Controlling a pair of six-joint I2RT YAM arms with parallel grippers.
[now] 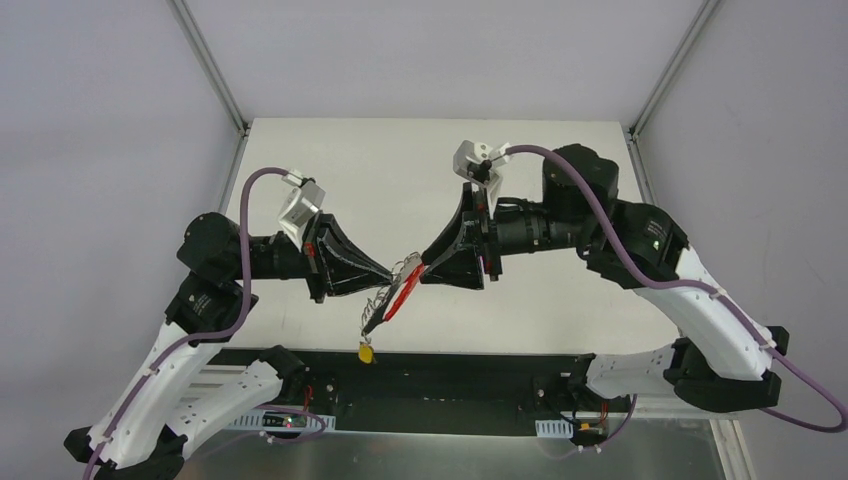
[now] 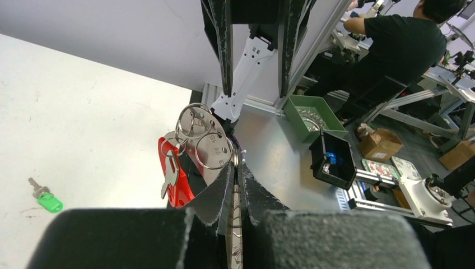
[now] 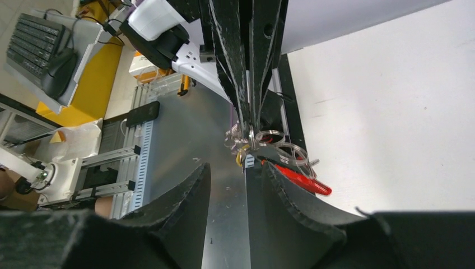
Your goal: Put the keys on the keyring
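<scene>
My left gripper [image 1: 390, 272] is shut on the keyring [image 1: 403, 290] and holds it above the table's near edge. In the left wrist view, the silver wire rings [image 2: 204, 137] and the red part [image 2: 179, 188] stick out past my fingertips, with a silver key [image 2: 170, 176] hanging on a ring. A yellow-tagged key [image 1: 367, 352] dangles below the keyring. My right gripper [image 1: 425, 267] is open, its one finger [image 3: 280, 179] against the keyring [image 3: 299, 179]. A green-tagged key [image 2: 47, 200] lies on the table. No red-tagged key shows.
The white table [image 1: 420, 170] ends at a black rail [image 1: 450, 375] below the grippers. Grey walls and metal frame posts [image 1: 210, 65] enclose the back. Beyond the table edge, the left wrist view shows a green bin [image 2: 313, 115] and a black box [image 2: 333, 159].
</scene>
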